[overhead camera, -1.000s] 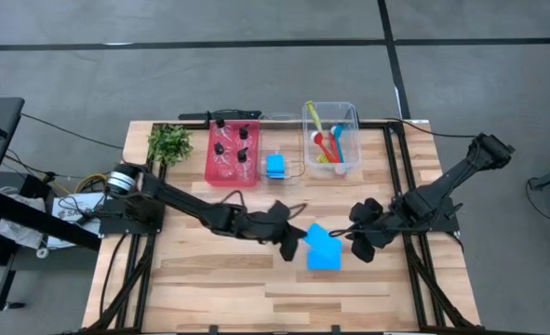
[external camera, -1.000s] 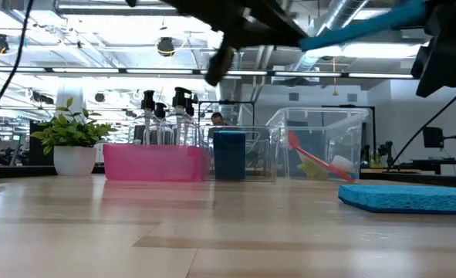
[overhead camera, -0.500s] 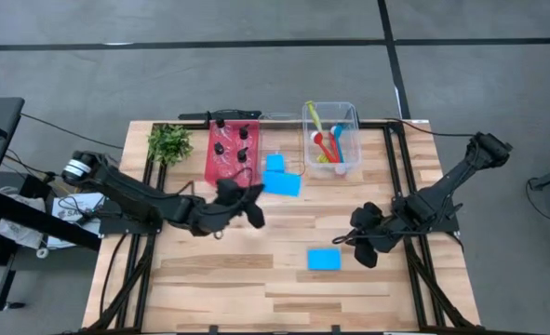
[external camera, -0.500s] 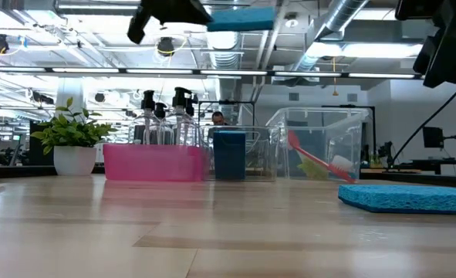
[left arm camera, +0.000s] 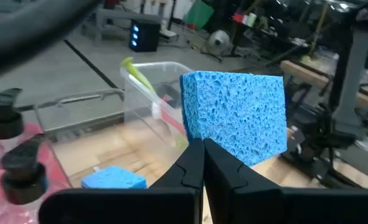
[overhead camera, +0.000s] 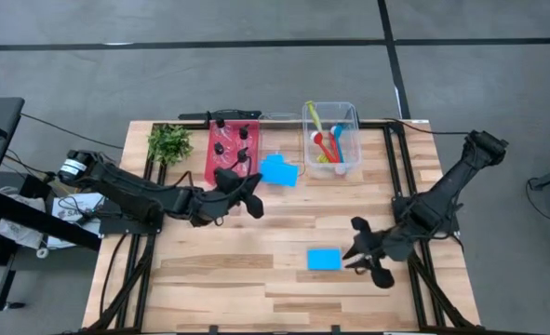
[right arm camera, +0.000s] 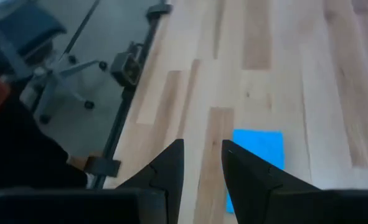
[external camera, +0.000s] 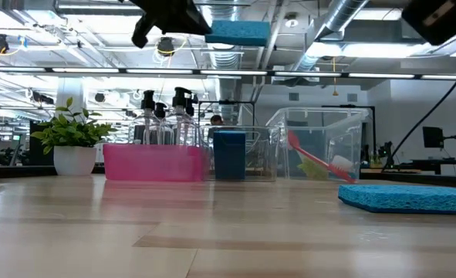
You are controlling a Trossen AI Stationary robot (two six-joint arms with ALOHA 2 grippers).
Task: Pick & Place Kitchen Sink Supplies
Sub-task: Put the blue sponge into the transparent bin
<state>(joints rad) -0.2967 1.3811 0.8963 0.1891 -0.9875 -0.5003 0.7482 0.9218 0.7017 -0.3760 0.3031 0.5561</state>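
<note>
The left end effector (overhead camera: 256, 189) hung above the tabletop (overhead camera: 209, 270) toward its far edge, its fingers clamped tight on the lower edge of a blue sponge (overhead camera: 278, 171) raised well clear of the wood. In the left wrist view that held sponge (left arm camera: 235, 114) stood upright between the closed fingertips (left arm camera: 192, 167). Below and beyond it, a second blue sponge (overhead camera: 275, 166) stood inside a low clear bin (overhead camera: 293, 170) between the red bin (overhead camera: 221, 174) and the taller clear bin (overhead camera: 351, 112).

The red bin held small clear bottles with black caps (overhead camera: 229, 146). The tall clear bin held long-handled brushes and utensils in red, blue and yellow-green (overhead camera: 327, 144). A leafy green plant (overhead camera: 169, 142) sat at the far left corner of the tabletop.

A third blue sponge (overhead camera: 324, 259) lay flat on the wood toward the near edge, right of centre. The right end effector (overhead camera: 366, 263) hovered just beside it on the right side, its fingers (right arm camera: 169, 163) a narrow gap apart and gripping nothing; the right wrist view showed the flat sponge (right arm camera: 257, 152) just beyond them.
</note>
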